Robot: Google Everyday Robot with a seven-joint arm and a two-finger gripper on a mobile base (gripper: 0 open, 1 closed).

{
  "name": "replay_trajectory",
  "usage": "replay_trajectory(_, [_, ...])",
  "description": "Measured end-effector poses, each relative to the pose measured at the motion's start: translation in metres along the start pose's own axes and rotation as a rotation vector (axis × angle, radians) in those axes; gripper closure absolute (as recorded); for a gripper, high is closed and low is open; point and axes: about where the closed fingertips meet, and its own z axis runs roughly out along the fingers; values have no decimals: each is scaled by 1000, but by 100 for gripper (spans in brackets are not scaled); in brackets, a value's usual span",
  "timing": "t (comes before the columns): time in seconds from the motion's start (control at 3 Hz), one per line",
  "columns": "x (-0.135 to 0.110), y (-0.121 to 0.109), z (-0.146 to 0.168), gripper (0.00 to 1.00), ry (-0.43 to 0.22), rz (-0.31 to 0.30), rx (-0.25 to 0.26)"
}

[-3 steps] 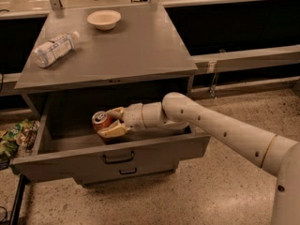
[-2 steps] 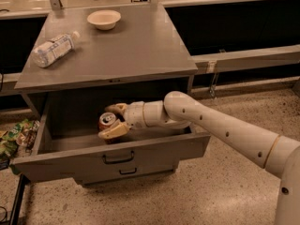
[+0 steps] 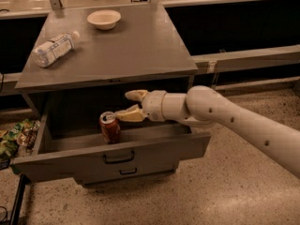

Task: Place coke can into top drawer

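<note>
The coke can point(image 3: 109, 127), red with a silver top, stands upright inside the open top drawer point(image 3: 112, 159), a wide grey drawer with a black bar handle on its front. My gripper point(image 3: 130, 105) is inside the drawer opening, just right of and slightly above the can. Its tan fingers point(image 3: 130, 115) are spread apart and hold nothing. The lower finger's tip is close to the can's top rim.
A clear plastic water bottle point(image 3: 52, 48) lies on its side on the grey cabinet top point(image 3: 140, 50), and a white bowl point(image 3: 104, 18) stands at its back. A narrower lower drawer front point(image 3: 126, 172) sits below. Snack bags point(image 3: 14, 137) lie on the floor at the left.
The gripper has let go of the can, which now stands upright in the drawer. The fingers have partly closed and drawn back to the right and up.
</note>
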Motion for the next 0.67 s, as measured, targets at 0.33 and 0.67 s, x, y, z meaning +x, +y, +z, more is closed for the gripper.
replay_trajectory(0.33, [-14,-6,-35,65,-9,43,34])
replay_trajectory(0.67, [-64,-18,-84,96,-108,32,151])
